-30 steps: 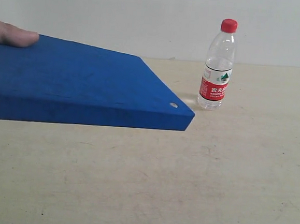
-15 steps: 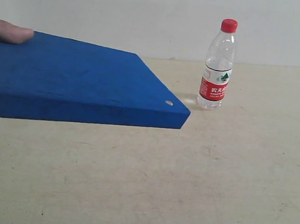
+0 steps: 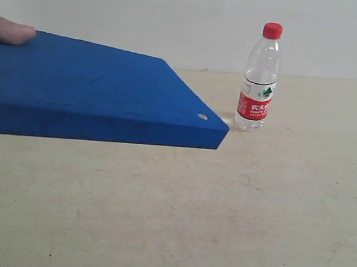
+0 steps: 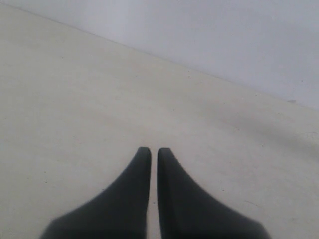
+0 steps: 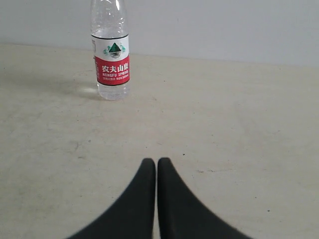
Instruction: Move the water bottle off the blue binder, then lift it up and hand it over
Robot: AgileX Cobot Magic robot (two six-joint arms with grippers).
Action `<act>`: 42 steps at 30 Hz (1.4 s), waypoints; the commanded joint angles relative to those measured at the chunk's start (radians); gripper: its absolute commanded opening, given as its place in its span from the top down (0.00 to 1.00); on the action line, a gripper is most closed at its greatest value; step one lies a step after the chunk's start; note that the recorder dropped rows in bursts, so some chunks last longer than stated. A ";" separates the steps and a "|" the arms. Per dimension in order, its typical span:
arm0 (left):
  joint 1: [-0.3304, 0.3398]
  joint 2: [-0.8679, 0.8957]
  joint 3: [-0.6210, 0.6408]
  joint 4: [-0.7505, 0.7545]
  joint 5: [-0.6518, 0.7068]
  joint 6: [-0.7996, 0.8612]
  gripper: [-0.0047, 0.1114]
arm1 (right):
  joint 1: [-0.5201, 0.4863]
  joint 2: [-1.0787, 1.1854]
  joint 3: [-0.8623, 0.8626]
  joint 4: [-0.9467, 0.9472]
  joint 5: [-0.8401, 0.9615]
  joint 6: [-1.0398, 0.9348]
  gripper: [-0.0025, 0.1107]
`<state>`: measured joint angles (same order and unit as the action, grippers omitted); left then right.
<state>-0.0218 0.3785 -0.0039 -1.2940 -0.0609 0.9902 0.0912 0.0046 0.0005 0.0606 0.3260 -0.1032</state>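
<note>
The water bottle (image 3: 259,78) stands upright on the beige table, clear with a red cap and a red-and-white label; the right wrist view shows the bottle (image 5: 110,55) some way ahead of my right gripper (image 5: 156,162), which is shut and empty. The blue binder (image 3: 95,93) hovers tilted above the table at the left, held by a human hand (image 3: 10,32) at its far corner. Its near corner with a silver rivet points toward the bottle without touching it. My left gripper (image 4: 154,151) is shut over bare table with nothing in it. Neither gripper shows in the exterior view.
A pale wall (image 3: 175,16) runs behind the table's far edge. The beige tabletop (image 3: 221,217) stretches in front of the binder and bottle.
The hand has shifted the binder: its far edge has risen a little, its near corner has risen, and the rivet corner sits slightly higher than before. The bottle and my left gripper have not moved; my right gripper has come down a little.
</note>
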 commanded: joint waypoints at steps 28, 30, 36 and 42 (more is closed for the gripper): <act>0.005 -0.379 0.004 1.631 0.391 -1.543 0.92 | -0.001 -0.005 -0.001 -0.006 0.000 -0.002 0.98; 0.005 -0.379 0.004 1.702 0.366 -1.543 0.92 | -0.001 -0.005 -0.001 -0.006 -0.003 -0.002 0.98; 0.005 -0.379 0.004 1.725 0.363 -1.543 0.92 | -0.001 -0.005 -0.001 -0.006 -0.003 -0.002 0.98; -0.003 -0.379 0.004 1.719 0.352 -1.545 0.92 | -0.001 -0.005 -0.001 -0.006 -0.003 -0.002 0.98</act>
<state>-0.0196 0.0038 0.0010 0.4223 0.3111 -0.5417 0.0912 0.0037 0.0005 0.0581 0.3302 -0.1012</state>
